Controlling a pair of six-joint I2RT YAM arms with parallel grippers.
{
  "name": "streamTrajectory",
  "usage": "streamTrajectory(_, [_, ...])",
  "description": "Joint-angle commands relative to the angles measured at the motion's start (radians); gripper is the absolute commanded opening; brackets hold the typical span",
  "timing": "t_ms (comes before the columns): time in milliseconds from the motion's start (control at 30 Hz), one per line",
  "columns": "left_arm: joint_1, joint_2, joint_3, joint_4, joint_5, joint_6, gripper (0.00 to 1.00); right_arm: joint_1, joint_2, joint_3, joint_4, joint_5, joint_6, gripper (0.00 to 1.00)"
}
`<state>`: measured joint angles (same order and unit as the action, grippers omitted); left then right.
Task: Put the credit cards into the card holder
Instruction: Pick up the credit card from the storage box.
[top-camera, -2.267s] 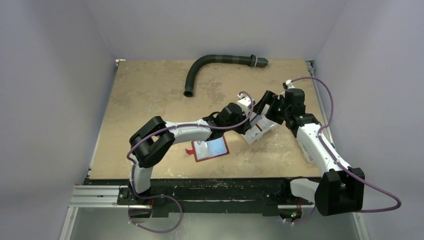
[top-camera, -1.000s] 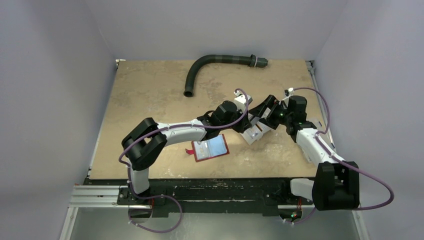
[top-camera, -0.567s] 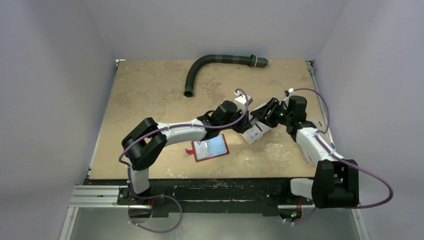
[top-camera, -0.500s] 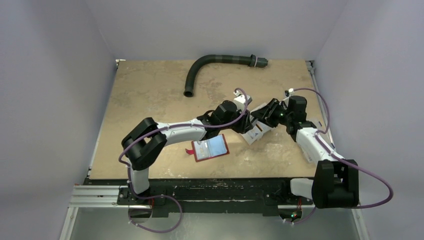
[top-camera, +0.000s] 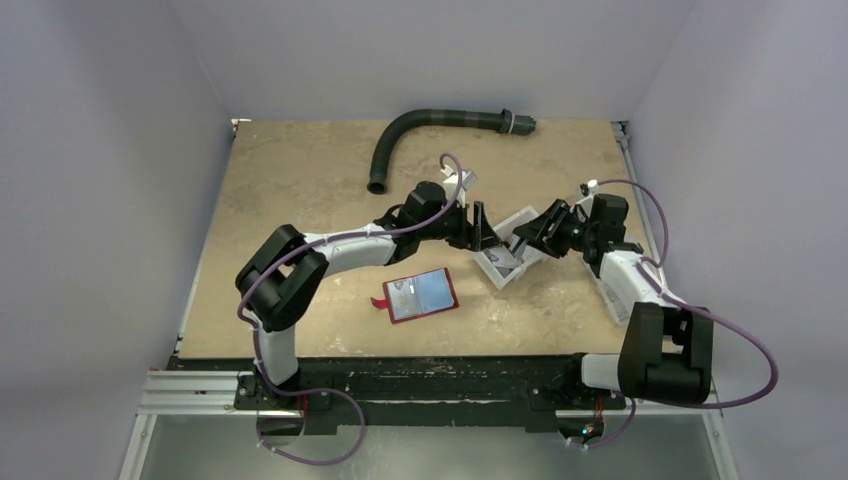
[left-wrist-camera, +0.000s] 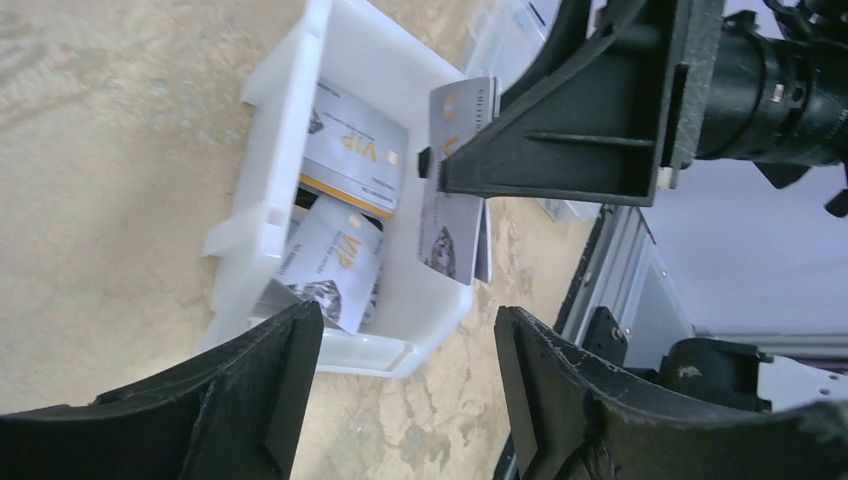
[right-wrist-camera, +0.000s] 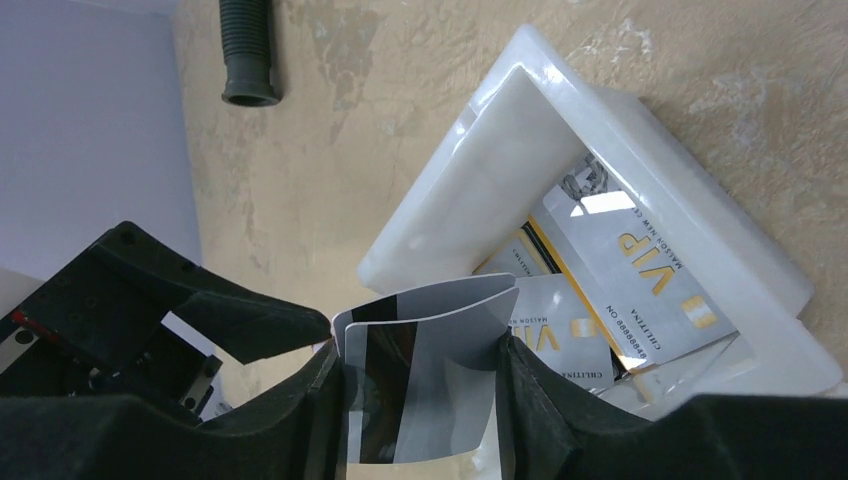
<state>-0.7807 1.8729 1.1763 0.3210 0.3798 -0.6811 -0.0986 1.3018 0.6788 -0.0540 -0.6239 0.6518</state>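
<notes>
- Right jaws are clenched on two bowed grey credit cards above the white bin; the right wrist view shows their dark stripe.
- Left jaws stand released and empty just beside them; the left wrist view shows more cards in the bin.
- Only the top view shows the card holder, open near the table's near edge.

The right pincer clamps grey credit cards upright above the white bin, left pincer spread alongside.

Overhead camera looks down on the whole tan speckled table; both wrist cameras face the white rectangular plastic bin closely, from opposite sides.
</notes>
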Motion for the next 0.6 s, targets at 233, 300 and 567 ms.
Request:
streamTrajectory(233, [-0.056,0.031,0.112,-0.067,-0.007,0.05,0.65,-0.008,0.045,0.06,-0.014,-0.106,-0.082,0.2])
streamTrajectory(300, [-0.079,0.037,0.145,-0.136,-0.074,0.109,0.6,-0.009,0.041,0.061,-0.012,-0.108,-0.072,0.19])
streamTrajectory(567, [-0.167,-0.011,0.124,-0.2,-0.39,0.263,0.49,-0.009,0.05,0.058,0.009,-0.138,-0.04,0.17])
